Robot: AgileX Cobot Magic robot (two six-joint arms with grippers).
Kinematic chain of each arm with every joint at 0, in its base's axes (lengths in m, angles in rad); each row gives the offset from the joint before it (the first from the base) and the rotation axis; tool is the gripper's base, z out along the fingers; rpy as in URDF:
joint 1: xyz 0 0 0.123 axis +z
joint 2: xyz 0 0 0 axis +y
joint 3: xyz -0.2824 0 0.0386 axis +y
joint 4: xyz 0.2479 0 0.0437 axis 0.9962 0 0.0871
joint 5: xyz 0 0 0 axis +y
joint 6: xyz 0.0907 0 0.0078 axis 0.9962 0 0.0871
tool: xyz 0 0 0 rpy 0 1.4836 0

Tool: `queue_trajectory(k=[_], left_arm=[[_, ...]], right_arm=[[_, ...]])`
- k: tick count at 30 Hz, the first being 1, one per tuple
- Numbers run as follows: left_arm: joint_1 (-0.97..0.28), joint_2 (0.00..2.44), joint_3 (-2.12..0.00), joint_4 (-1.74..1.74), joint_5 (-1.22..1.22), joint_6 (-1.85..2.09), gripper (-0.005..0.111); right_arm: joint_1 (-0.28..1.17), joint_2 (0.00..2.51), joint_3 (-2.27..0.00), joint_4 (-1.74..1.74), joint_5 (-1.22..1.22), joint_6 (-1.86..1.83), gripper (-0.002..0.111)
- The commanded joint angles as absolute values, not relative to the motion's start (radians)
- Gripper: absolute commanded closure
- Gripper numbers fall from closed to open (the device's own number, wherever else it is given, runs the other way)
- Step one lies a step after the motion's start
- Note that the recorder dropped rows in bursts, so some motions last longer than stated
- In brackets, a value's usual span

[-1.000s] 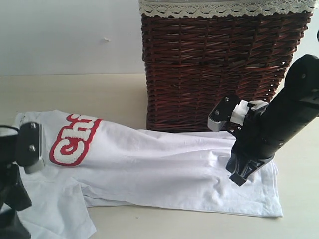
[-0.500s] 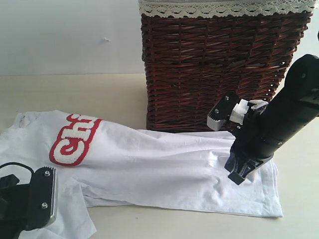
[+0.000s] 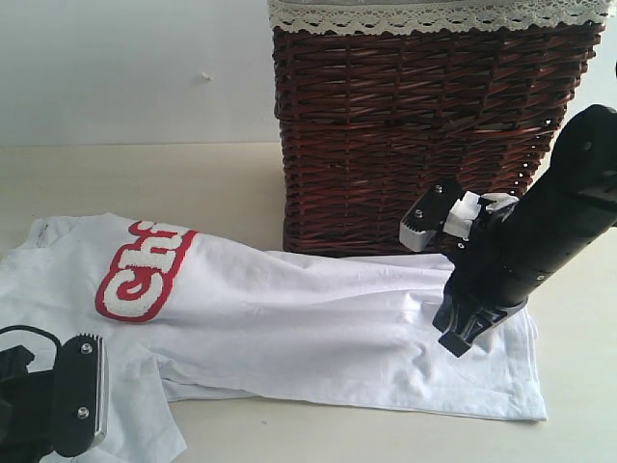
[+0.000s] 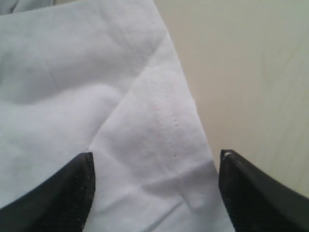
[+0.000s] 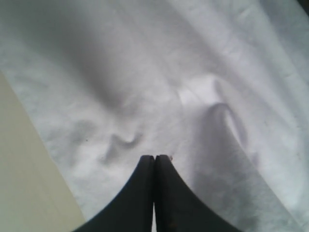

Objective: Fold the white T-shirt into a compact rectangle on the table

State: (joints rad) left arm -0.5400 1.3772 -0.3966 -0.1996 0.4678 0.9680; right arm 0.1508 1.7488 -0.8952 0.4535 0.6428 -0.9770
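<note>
- Left black hand (image 3: 77, 394) has dropped from mid-left of the frame to the lower-left corner over the last second. Right hand and shirt show no shift.
- Left hand: wide open, holding nothing. Wrist view shows its two black fingers (image 4: 72, 188) well apart above a stitched edge of the cloth, with bare counter just beside that edge.
- Right black hand (image 3: 465, 336): closed tight, tips together and held a little above the shirt at lower right of the frame, near the hem. Cannot tell if any fabric is nipped.
- Soft white T-shirt with fuzzy white letters on a red band (image 3: 289, 328): spread and wrinkled across the lower half of the frame, red band at left, hem at right, one sleeve at lower left beside the left hand.
- Broad pale cream counter (image 3: 145, 183) carries the shirt.
- Dark brown wicker basket (image 3: 415, 125) stands upper right, with a lace-edged cloth liner (image 3: 434, 14) at its rim. The shirt's upper edge lies just in front of its base.
</note>
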Motion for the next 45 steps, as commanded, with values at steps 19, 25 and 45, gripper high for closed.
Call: queue_trajectory(k=[19, 25, 45], left_arm=[[-0.549, 1.498, -0.401, -0.217, 0.424, 0.88, 0.107], [-0.549, 1.331, -0.548, -0.223, 1.065, 0.902, 0.107], [-0.549, 1.619, -0.883, 0.25, 0.679, 0.878, 0.077]], right_arm=[[0.146, 1.751, -0.894, 0.471, 0.642, -0.983, 0.108], [0.146, 1.751, -0.894, 0.497, 0.642, -0.983, 0.108], [0.146, 1.751, -0.894, 0.516, 0.663, -0.983, 0.108]])
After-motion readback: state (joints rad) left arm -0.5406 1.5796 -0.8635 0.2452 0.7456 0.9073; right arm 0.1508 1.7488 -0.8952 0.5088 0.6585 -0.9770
